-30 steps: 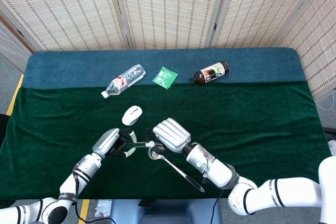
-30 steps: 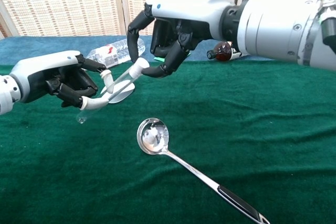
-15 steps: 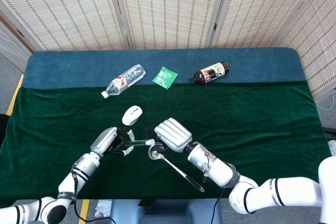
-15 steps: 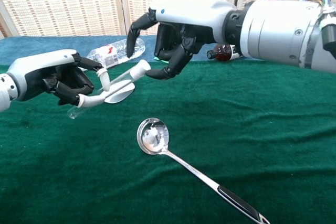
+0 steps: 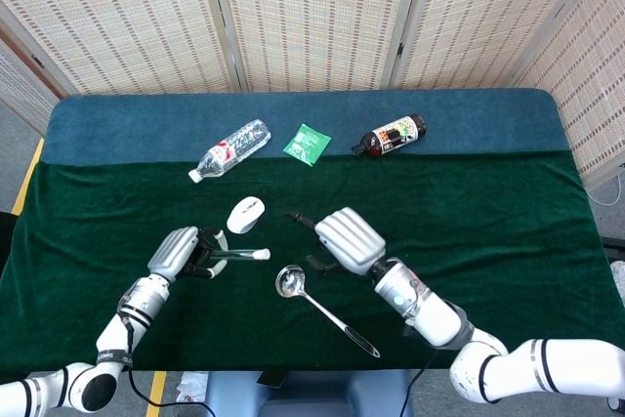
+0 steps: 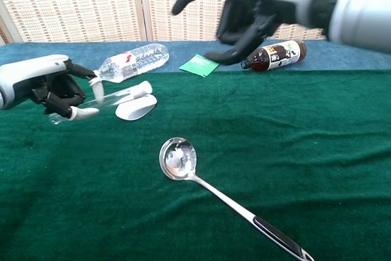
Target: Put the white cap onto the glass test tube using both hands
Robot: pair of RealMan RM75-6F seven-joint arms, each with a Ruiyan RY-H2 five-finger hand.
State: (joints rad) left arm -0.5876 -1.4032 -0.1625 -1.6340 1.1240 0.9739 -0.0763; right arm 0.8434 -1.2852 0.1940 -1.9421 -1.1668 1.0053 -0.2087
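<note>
The left robot hand (image 6: 46, 87) held the glass test tube (image 6: 113, 98), white cap (image 6: 145, 87) on its right end, above the counter (image 6: 293, 151). The right robot hand (image 6: 253, 4) hovered open, empty.

Head view high above, looking down over the whole table (image 5: 488, 231); chest view low, close, facing 12 o'clock; both share the ladle (image 5: 289, 282) (image 6: 178, 158)

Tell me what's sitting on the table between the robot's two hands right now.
In the head view, the ladle bowl lies on the green cloth between the left hand, holding the capped test tube, and the empty right hand.
</note>
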